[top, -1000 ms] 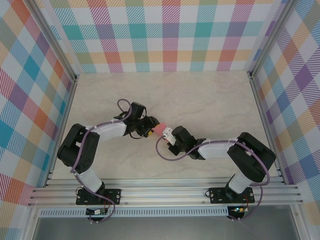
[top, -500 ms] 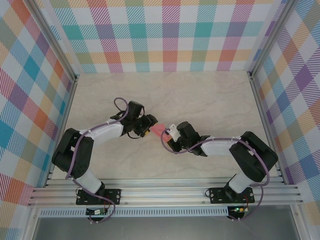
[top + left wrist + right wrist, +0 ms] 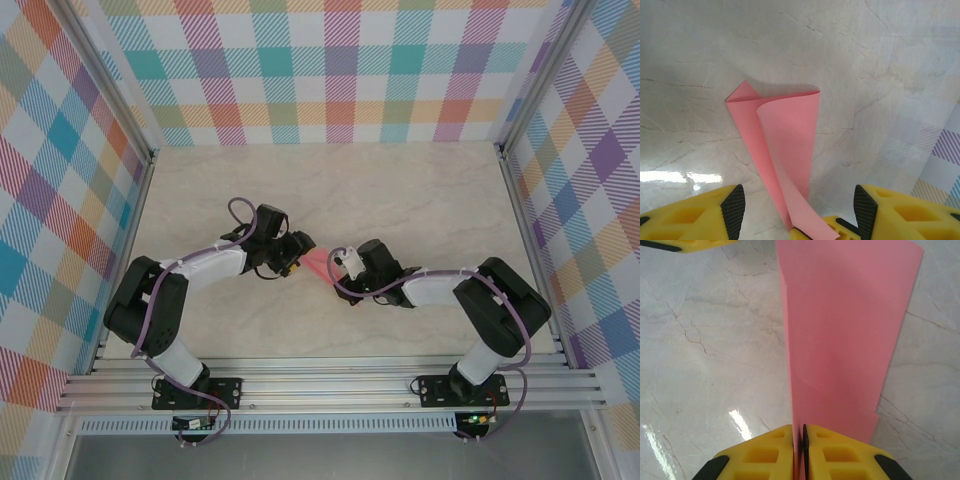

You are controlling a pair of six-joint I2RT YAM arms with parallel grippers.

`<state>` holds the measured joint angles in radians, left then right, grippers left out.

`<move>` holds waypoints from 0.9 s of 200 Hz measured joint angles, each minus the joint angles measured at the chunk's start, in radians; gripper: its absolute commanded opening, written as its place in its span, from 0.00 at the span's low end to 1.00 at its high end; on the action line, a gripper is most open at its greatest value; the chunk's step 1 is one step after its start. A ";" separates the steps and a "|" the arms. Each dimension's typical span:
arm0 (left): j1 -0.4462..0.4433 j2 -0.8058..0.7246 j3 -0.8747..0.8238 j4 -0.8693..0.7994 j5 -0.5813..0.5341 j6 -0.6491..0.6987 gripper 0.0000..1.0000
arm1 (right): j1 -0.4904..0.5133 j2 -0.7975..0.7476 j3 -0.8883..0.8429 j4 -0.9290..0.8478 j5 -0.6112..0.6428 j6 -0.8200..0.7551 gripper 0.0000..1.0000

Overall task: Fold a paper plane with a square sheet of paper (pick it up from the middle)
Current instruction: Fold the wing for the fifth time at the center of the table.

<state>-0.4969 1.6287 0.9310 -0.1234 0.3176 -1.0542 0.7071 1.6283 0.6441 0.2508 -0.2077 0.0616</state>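
Folded paper (image 3: 840,340) in right hand (image 3: 801,431)

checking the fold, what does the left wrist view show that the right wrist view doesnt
Left wrist: the left tool open, its pads apart either side of the folded pink paper, whose top layer curls. Right wrist: the right tool shut on the paper's near end. Both: the paper and the marble tabletop.
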 measured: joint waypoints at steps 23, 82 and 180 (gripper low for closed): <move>0.000 0.024 0.000 0.009 0.011 -0.006 0.60 | -0.001 0.000 0.000 0.000 -0.010 0.007 0.15; 0.000 0.143 0.045 -0.006 0.033 -0.008 0.52 | -0.001 0.001 0.000 0.003 -0.014 0.007 0.17; 0.000 0.165 0.079 -0.037 0.048 -0.002 0.00 | -0.001 0.018 0.000 0.003 -0.028 0.007 0.24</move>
<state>-0.4969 1.7939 1.0096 -0.1604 0.3653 -1.0561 0.7063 1.6463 0.6441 0.2535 -0.2356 0.0685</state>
